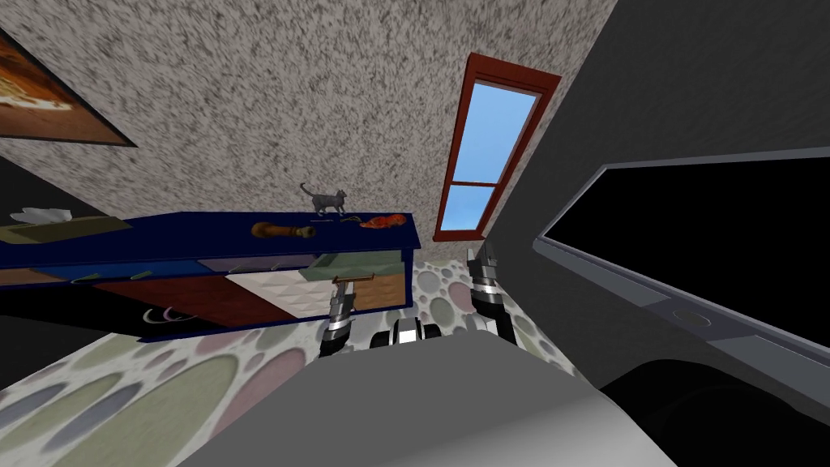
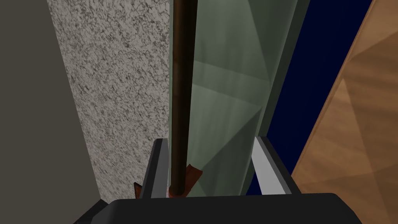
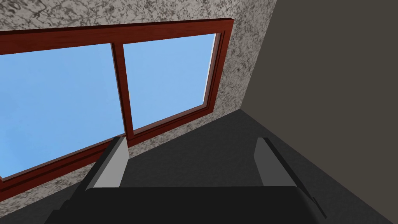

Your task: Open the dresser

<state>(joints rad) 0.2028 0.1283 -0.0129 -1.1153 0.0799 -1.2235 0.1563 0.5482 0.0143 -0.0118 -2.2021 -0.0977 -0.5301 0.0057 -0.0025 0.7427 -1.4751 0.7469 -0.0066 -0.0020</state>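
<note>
The dresser (image 1: pixel 203 223) stands against the far wall, left of the window (image 1: pixel 490 154) — a long dark blue case with drawer fronts of different colours. Our left gripper (image 1: pixel 344 296) is at its right end, at the green drawer (image 1: pixel 361 263). From the left wrist, the handle (image 2: pixel 180 97), a thin dark brown bar, runs between the fingers of the left gripper (image 2: pixel 210 140). The jaws are wide and not yet closed on it. The bar lies much nearer one finger (image 2: pixel 157 167) than the other, with the green drawer (image 2: pixel 225 97) front just behind it.

We judge the case heavy and stiff, so it should stay put — only the drawer should slide. The bar looks rigid, round and smooth, so a light pinch could slip along it. It is the only sensible place to hold, and the grip wants to be firm and square across it. Because the bar sits off-centre, closing may nudge the hand sideways unless we centre first. The pull should come straight towards us, since a slanted pull could jam the drawer.

Our right gripper (image 1: pixel 483 258) is raised to the right, near the window, its jaws wide and holding nothing.
</note>
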